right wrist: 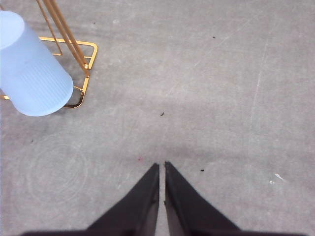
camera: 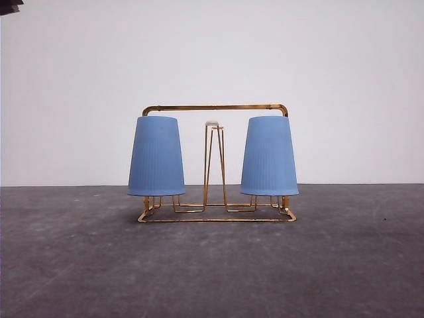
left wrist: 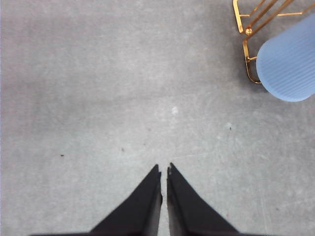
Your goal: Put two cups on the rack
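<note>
The left pincer (left wrist: 163,168) has its black fingers pressed almost together, holding nothing, above bare grey surface (left wrist: 98,98). The right pincer (right wrist: 162,165) is likewise narrowed to a slit and empty. Away from both, the gold wire rack (camera: 215,107) stands at the middle of the surface. One blue cup (camera: 156,157) sits upside down over its left peg, the other cup (camera: 269,156) over the right; the white-tipped centre peg (camera: 212,123) stands bare between them.
</note>
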You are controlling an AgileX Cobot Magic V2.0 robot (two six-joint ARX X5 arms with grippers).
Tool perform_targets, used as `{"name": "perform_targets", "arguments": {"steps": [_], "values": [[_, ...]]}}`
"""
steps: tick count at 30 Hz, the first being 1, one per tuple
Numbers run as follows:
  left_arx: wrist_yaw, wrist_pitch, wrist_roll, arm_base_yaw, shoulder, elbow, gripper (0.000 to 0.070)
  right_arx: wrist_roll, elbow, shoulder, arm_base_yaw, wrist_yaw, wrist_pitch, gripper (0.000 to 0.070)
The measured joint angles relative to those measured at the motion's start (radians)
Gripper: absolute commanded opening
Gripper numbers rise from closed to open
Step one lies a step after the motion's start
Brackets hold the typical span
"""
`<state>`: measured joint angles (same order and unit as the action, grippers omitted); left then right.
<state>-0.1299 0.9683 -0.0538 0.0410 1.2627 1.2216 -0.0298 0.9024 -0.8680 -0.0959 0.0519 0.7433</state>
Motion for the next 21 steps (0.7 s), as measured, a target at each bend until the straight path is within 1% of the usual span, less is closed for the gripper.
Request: {"name": "perform_targets", "arguments": {"steps": [2, 3, 5, 6, 7, 9, 13, 15, 16, 17, 18, 19, 20, 21], "values": [[0.000, -0.018, -0.007, 0.000, -0.042, -0.017, 0.0000, -0.001, 0.000, 0.000, 0.000, 0.000, 0.000, 0.0015], [0.000, -0.048, -0.010, 0.000, -0.075, -0.041, 0.0000, -0.001, 0.000, 0.000, 0.000, 0.000, 0.000, 0.0015], [0.000, -0.136, -0.013, 0.000, -0.154, -0.113, 0.0000, -0.001, 0.000, 0.000, 0.000, 0.000, 0.000, 0.0015], [0.000, -0.209, -0.010, 0.000, -0.198, -0.171, 0.0000, -0.001, 0.000, 0.000, 0.000, 0.000, 0.000, 0.0015], [0.000, -0.296, -0.006, -0.002, -0.244, -0.239, 0.0000, -0.001, 0.000, 0.000, 0.000, 0.000, 0.000, 0.0015], [0.000, -0.510, 0.013, -0.007, -0.335, -0.408, 0.0000, -0.001, 0.000, 0.000, 0.000, 0.000, 0.000, 0.0015], [0.000, -0.965, 0.080, -0.009, -0.531, -0.811, 0.0000, -0.001, 0.000, 0.000, 0.000, 0.000, 0.000, 0.0015], [0.000, -1.153, 0.112, -0.009, -0.637, -0.984, 0.0000, -0.001, 0.000, 0.000, 0.000, 0.000, 0.000, 0.0015], [0.000, -1.228, 0.124, -0.009, -0.691, -1.060, 0.0000, -0.001, 0.000, 0.000, 0.000, 0.000, 0.000, 0.0015], [0.001, -1.282, 0.132, -0.009, -0.741, -1.122, 0.0000, -0.001, 0.000, 0.000, 0.000, 0.000, 0.000, 0.0015], [0.001, -1.277, 0.140, -0.009, -0.794, -1.170, 0.0000, -0.001, 0.000, 0.000, 0.000, 0.000, 0.000, 0.0015], [0.002, -1.244, 0.147, -0.009, -0.845, -1.196, 0.0000, -0.001, 0.000, 0.000, 0.000, 0.000, 0.000, 0.0015], [0.003, -1.180, 0.155, -0.011, -0.892, -1.194, 0.0000, -0.001, 0.000, 0.000, 0.000, 0.000, -0.001, 0.0015], [0.011, -1.142, 0.155, -0.012, -0.925, -1.194, 0.0000, -0.001, 0.000, 0.000, 0.000, 0.000, -0.001, 0.0015]]}}
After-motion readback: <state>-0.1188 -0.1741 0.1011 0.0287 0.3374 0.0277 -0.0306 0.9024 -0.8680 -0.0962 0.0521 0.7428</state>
